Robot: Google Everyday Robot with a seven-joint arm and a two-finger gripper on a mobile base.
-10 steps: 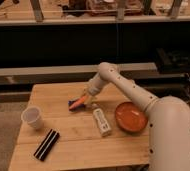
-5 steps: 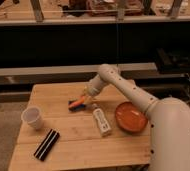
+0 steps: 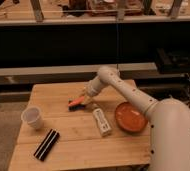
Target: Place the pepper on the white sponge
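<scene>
Pincer sits low over the tabletop, at the back-centre, touching or just above the pepper; if it is clamped on it or apart, I cannot tell. Pepper shows at the left of the pincer tip, near the white sponge but not on it. Risks, imo: the pepper is small & tapered, so a shallow hold may let it slip out during the carry. Sponge is narrow, w/ the orange bowl just beside, so a release slightly off could roll the pepper onto the wood or into the bowl.
</scene>
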